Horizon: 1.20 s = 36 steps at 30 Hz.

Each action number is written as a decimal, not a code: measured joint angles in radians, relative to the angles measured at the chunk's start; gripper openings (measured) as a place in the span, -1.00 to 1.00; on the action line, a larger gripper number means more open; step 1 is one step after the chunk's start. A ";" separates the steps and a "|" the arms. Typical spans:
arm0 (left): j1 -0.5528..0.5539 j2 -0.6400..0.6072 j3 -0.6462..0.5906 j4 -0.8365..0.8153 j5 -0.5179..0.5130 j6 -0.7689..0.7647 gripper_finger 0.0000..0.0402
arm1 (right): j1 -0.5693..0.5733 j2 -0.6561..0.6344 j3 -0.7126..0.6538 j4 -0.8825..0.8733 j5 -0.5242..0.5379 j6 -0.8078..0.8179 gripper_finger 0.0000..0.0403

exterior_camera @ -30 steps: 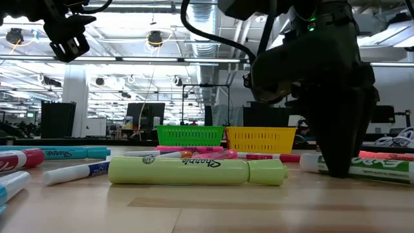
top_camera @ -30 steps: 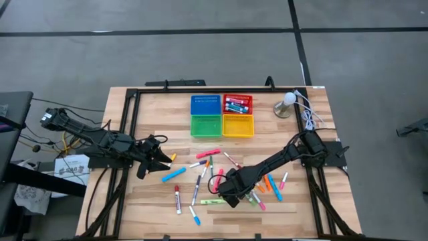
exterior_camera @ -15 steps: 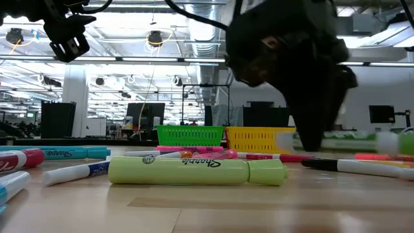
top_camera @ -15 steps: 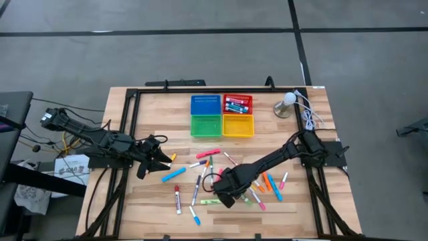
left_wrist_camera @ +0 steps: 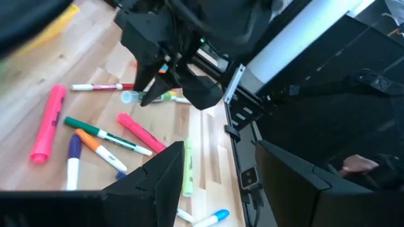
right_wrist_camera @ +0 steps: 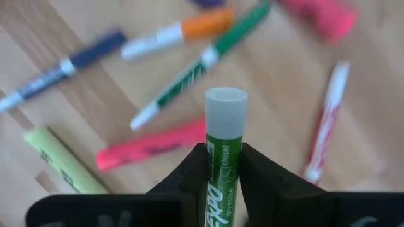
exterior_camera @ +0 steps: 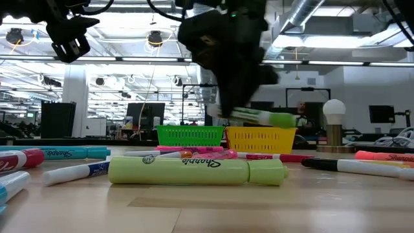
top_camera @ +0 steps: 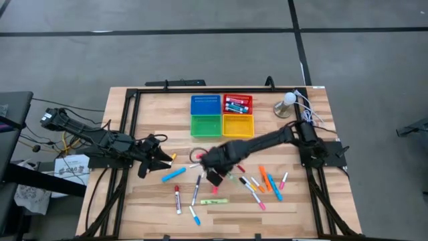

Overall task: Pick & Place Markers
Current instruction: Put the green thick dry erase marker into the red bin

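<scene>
1. High view: overhead, looking straight down; takes in the whole table, both arms and the grey floor around it. Far off.
2. Low view: at table-top height, facing level across the boards toward the green tray and yellow tray, room behind. A yellow highlighter lies very near the lens.
3. Left wrist view: angled down over the scattered markers, medium range; the other arm crosses its field.
4. Right wrist view: looks steeply down, close on the green marker between its fingers.
5. Shared: the marker scatter appears in all four; the trays in high, low and the edge of left wrist only.
</scene>
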 joint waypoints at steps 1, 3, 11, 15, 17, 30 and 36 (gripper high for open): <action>0.000 0.000 0.000 0.000 -0.008 0.000 -0.03 | -0.018 0.000 0.011 0.000 0.000 -0.033 -0.69; 0.000 0.000 0.000 0.001 -0.027 -0.002 -0.03 | -0.054 0.000 0.034 0.000 0.000 -0.100 -0.69; 0.000 0.000 0.000 0.003 -0.132 -0.016 -0.03 | -0.197 -0.001 0.110 -0.029 0.004 -0.341 -0.69; 0.000 0.000 0.000 0.005 -0.208 -0.016 -0.03 | -0.266 -0.001 0.139 -0.063 0.037 -0.449 -0.69; 0.000 0.000 0.000 0.008 -0.259 -0.016 -0.03 | -0.298 -0.001 0.154 -0.079 0.064 -0.504 -0.69; 0.095 0.000 0.000 0.040 -0.462 0.061 -0.03 | -0.516 -0.002 0.171 -0.108 0.201 -0.816 -0.69; 0.167 0.000 0.000 0.068 -0.463 0.117 -0.03 | -0.620 -0.002 0.171 -0.102 0.238 -0.967 -0.69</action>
